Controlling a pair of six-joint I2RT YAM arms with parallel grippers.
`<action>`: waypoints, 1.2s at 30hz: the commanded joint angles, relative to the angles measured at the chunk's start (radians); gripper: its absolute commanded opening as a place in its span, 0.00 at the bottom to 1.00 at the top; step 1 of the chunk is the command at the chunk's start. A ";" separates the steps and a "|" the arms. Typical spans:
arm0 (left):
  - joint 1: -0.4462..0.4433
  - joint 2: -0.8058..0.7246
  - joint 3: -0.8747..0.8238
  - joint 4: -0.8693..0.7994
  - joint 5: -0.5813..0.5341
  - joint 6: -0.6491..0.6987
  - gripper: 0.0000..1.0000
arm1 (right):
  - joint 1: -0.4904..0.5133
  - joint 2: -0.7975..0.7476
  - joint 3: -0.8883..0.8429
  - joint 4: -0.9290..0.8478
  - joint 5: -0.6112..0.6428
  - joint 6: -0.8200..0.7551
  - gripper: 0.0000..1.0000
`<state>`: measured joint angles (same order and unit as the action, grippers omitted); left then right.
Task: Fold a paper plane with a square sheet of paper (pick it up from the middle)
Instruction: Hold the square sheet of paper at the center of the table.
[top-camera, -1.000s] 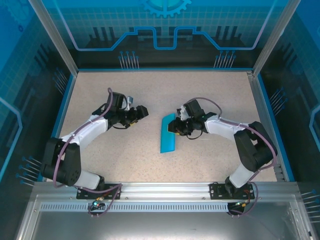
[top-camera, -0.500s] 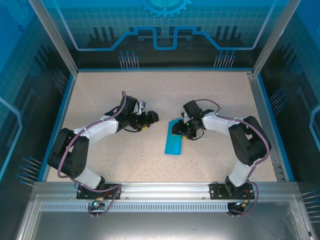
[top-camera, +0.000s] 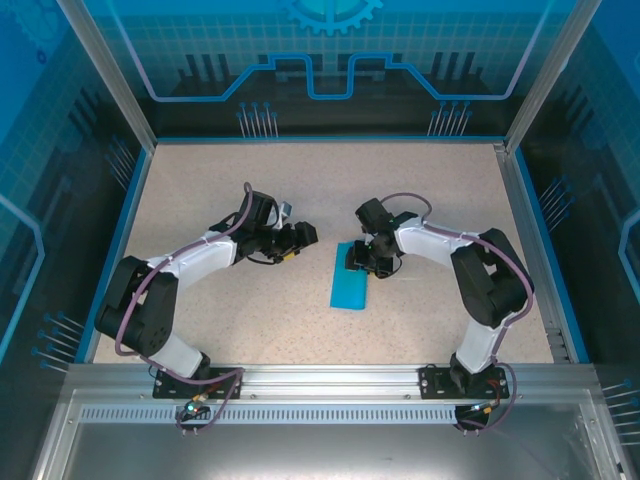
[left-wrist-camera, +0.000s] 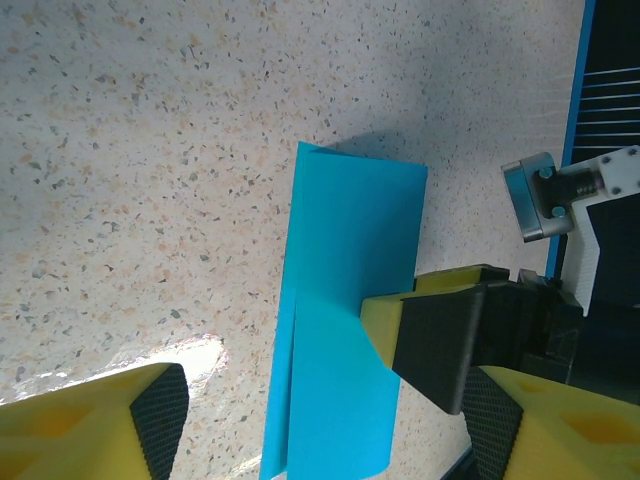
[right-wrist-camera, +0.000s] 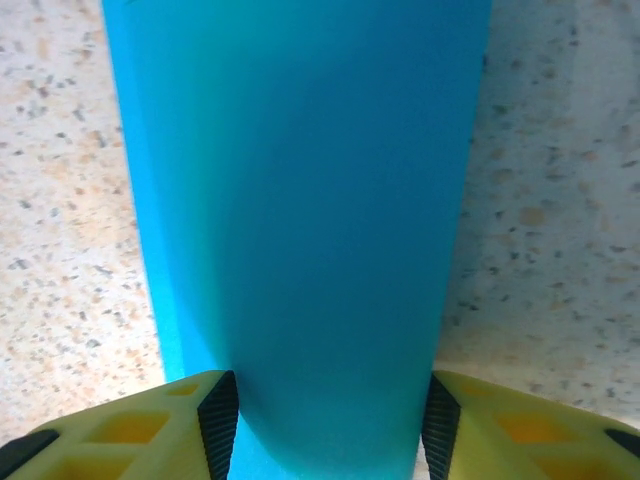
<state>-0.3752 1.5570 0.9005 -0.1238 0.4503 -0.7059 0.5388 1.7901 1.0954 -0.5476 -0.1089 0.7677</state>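
- The square sheet of paper (top-camera: 348, 287) is folded into a narrow, long strip. It lies flat on the speckled tabletop (top-camera: 250, 180), about midway between the two arms.
- The right pincer (top-camera: 357, 262) sits over the far end of the strip. In the right wrist view its jaws are partly apart, with a pad at each long edge of the paper and the strip spanning the gap. I cannot tell whether the pads press on those edges.
- The left pincer (top-camera: 307, 235) is just left of the strip's far end, jaws spread wide and holding nothing. In the left wrist view one yellow finger (left-wrist-camera: 430, 335) overlaps the paper's edge. Whether it touches the paper is unclear.
- A second ago the far end of the strip was raised off the tabletop in the right pincer, which was more closed. Now the paper is down flat and sits slightly further right.
- Over that second the left arm has swung in from further left, bringing its pincer close to the paper.
- The right arm's elbow has drawn inward.
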 joint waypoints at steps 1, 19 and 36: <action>-0.002 0.012 -0.010 0.011 0.011 0.005 0.76 | 0.010 0.040 0.031 -0.048 0.022 0.013 0.53; -0.017 0.047 -0.049 0.092 0.070 -0.079 0.72 | 0.026 0.112 0.060 -0.080 0.026 0.089 0.62; -0.062 0.075 -0.096 0.183 0.103 -0.131 0.54 | 0.064 0.189 0.058 -0.087 0.074 0.128 0.63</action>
<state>-0.4316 1.6108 0.8154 0.0307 0.5179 -0.8181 0.5774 1.8862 1.1931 -0.6399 -0.0330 0.8764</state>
